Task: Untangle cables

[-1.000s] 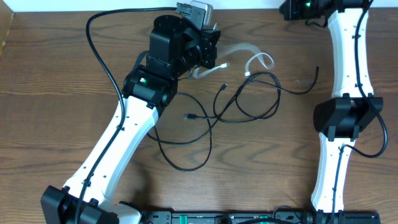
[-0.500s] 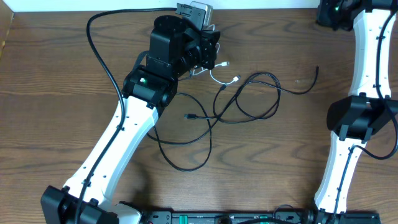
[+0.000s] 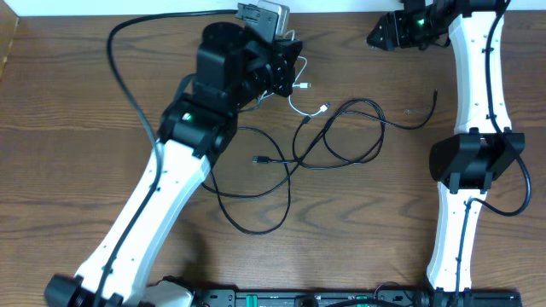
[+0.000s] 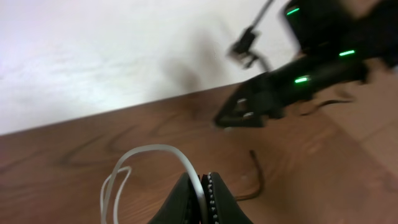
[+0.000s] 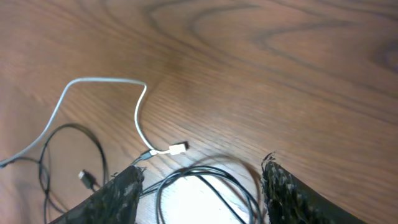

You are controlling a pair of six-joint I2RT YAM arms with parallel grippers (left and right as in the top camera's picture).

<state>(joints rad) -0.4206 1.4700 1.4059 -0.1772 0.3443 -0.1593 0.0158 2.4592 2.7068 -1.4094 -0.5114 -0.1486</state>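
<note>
My left gripper (image 3: 293, 81) is shut on the thin white cable (image 3: 307, 108), pinched between its fingers (image 4: 186, 198) in the left wrist view, where the cable (image 4: 149, 149) loops out to the left. The white plug end (image 5: 178, 148) lies loose on the table. Black cables (image 3: 354, 128) lie in overlapping loops just right of it, with one plug (image 3: 258, 159) at the centre and a long loop (image 3: 256, 213) nearer me. My right gripper (image 3: 380, 37) hangs open at the table's back right, its fingers (image 5: 127, 186) spread behind the black loops (image 5: 205, 183), holding nothing.
A thick black arm wire (image 3: 128, 77) arcs over the table's left back. The white wall (image 4: 93, 50) runs along the back edge. The right arm's base column (image 3: 465, 170) stands at the right. A black bar (image 3: 299, 298) lies along the front edge.
The right gripper has opened. The cable's free end dropped slack onto the table beside the black loops. The left arm shifted slightly left.
</note>
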